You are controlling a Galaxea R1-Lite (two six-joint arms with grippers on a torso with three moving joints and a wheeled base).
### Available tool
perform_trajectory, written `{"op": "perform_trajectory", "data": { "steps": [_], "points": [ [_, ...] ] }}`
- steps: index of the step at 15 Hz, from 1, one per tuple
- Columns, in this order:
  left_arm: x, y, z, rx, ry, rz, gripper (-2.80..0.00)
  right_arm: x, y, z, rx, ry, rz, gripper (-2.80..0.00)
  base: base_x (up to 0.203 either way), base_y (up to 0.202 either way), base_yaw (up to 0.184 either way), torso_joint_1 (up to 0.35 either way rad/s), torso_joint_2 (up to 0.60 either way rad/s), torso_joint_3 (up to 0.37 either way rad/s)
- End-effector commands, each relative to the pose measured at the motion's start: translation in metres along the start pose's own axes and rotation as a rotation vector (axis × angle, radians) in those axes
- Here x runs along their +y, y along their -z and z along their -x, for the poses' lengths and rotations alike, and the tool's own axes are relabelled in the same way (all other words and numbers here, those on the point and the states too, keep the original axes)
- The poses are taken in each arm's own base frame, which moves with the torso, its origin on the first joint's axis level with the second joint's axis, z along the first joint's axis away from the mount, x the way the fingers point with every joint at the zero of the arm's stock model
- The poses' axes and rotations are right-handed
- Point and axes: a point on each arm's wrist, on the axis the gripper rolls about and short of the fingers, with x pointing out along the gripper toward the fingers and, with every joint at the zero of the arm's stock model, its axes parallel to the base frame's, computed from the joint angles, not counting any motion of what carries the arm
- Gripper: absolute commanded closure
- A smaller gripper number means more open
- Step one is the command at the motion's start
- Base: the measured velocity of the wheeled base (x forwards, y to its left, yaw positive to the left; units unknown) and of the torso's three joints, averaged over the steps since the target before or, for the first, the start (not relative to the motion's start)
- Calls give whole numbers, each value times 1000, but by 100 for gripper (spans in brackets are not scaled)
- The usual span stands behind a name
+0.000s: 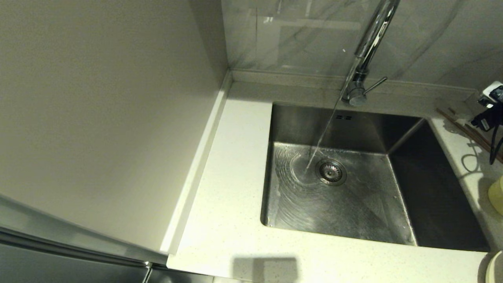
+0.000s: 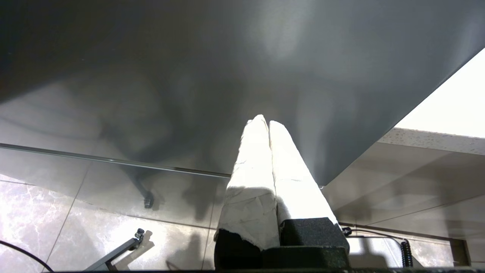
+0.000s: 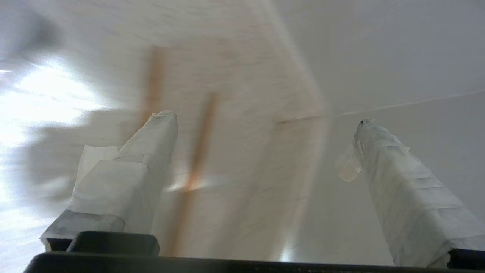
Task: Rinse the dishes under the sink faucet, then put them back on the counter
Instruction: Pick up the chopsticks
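Water runs from the chrome faucet [image 1: 367,43] into the steel sink [image 1: 353,204] and lands beside the drain strainer [image 1: 331,171]. Two brown chopsticks [image 1: 467,131] lie on the white counter [image 1: 232,188] right of the sink. My right gripper [image 1: 486,116] hangs just over them at the frame's right edge. In the right wrist view it [image 3: 265,118] is open, and the blurred chopsticks [image 3: 197,151] lie below near one finger. The yellow-green bowl [image 1: 497,194] and the cream plate's rim [image 1: 496,267] show at the right edge. My left gripper [image 2: 265,122] is shut and empty, low beside a grey cabinet panel.
A tall beige panel [image 1: 98,118] walls off the counter's left side. The grey marbled wall [image 1: 298,35] rises behind the faucet, whose side lever [image 1: 375,85] points right. A black cable [image 1: 493,145] hangs from the right arm over the counter.
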Motion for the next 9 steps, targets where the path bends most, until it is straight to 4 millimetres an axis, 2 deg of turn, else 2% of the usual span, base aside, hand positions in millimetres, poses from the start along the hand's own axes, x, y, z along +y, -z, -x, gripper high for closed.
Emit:
{"op": "perform_trajectory", "data": {
  "steps": [1,3,7,8,9],
  "points": [
    [0,0,0,-2,-1,1,0,-7,-27,19,65,-80,-56,-280,0,0,0,0,0,0],
    [0,0,0,-2,-1,1,0,-4,-45,24,161,-106,-99,-280,0,0,0,0,0,0],
    [0,0,0,-2,-1,1,0,-5,-54,27,187,-89,-105,-280,0,0,0,0,0,0],
    [0,0,0,-2,-1,1,0,-5,-54,27,187,-89,-109,0,0,0,0,0,0,0],
    [0,0,0,-2,-1,1,0,-5,-54,27,188,-87,-113,0,0,0,0,0,0,0]
  ]
}}
